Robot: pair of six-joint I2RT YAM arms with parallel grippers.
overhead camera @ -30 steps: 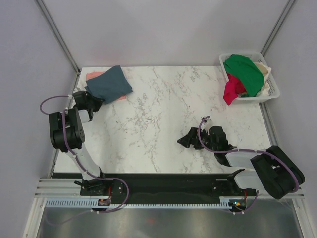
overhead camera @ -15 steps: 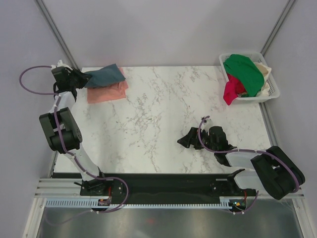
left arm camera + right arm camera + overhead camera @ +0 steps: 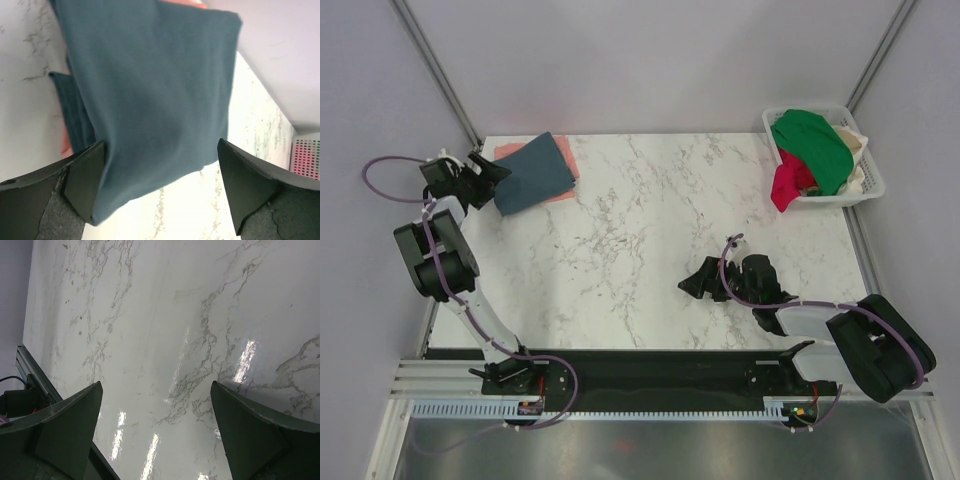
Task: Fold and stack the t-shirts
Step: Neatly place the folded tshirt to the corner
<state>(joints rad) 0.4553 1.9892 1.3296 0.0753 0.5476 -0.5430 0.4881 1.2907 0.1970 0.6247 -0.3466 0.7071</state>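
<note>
Marble table (image 3: 650, 230) bears blue t-shirt (image 3: 532, 175) on pink t-shirt (image 3: 563, 152), basket (image 3: 873, 190) opposite; left gripper (image 3: 487, 178), right gripper (image 3: 698, 279) gaping.

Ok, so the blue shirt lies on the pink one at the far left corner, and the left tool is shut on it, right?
No: the left tool is open, jaws wide apart, as the left wrist view shows. The blue shirt does lie on the pink one at the far left corner.
</note>
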